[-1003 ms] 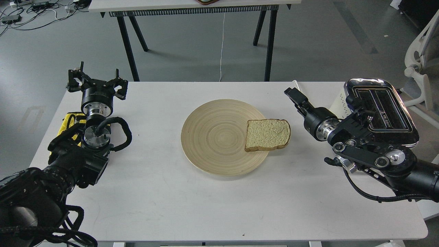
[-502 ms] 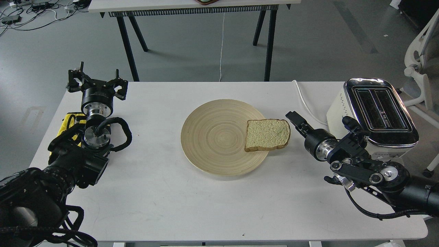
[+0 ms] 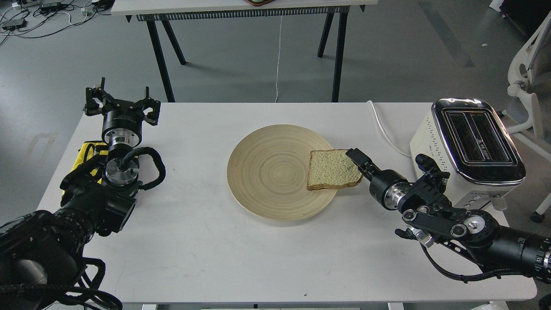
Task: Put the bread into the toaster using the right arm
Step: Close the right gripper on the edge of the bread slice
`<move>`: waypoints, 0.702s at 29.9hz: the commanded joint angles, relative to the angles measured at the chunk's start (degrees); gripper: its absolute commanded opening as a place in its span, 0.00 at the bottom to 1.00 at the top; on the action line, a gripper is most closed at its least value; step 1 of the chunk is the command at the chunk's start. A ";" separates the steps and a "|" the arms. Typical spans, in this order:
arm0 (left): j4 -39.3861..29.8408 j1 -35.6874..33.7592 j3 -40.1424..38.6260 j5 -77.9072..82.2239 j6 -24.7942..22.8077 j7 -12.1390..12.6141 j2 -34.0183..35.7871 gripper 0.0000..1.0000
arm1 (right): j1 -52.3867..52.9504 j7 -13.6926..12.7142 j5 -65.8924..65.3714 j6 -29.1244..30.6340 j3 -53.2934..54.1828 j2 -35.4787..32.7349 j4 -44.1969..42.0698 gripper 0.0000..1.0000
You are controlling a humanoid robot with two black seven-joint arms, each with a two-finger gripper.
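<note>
Right gripper (image 3: 356, 157) at right edge of bread (image 3: 335, 169), over its crust; finger spread not discernible. Bread lies flat on right rim of wooden plate (image 3: 275, 172). Toaster (image 3: 467, 148) right of plate, slots up. Left gripper (image 3: 122, 105) left of plate, fingers spread.

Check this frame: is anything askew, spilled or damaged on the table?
Nothing spilled or damaged. The bread sits off-centre, overhanging the right rim of the wooden plate, with the right gripper at its edge. The toaster stands upright, slots empty.
</note>
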 commanded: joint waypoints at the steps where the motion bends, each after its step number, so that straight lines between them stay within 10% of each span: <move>1: 0.00 -0.01 -0.03 0.00 0.00 0.00 0.00 1.00 | -0.06 -0.01 0.00 -0.07 0.01 0.01 0.22 0.79; 21: 0.00 0.08 0.05 0.00 0.00 0.00 0.00 1.00 | -0.06 0.08 0.00 0.10 0.10 0.01 0.48 0.43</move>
